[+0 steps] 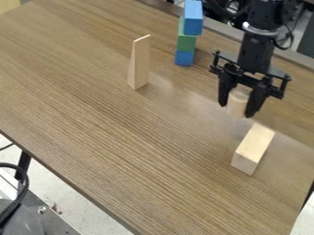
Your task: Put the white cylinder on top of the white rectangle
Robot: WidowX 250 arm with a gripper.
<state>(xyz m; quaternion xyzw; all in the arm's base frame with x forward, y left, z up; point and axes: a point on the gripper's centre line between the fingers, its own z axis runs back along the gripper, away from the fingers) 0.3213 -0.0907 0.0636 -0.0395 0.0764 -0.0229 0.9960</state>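
Observation:
The black gripper (237,104) hangs down at the upper right of the camera view, shut on a pale wooden cylinder (237,103) that stands upright between its fingers. The cylinder's top part is partly hidden by the gripper. Just below it in the view lies a pale wooden rectangular block (254,147), long side running up and to the right. The cylinder appears behind the block's far end; whether its base touches the table cannot be told.
A tall, thin wooden wedge (140,62) stands upright left of the gripper. Near the table's far edge is a stack with a blue block (193,18) on top, a green block (186,41) in the middle and another blue block (184,58) at the bottom. The wooden table (122,137) extends to the left.

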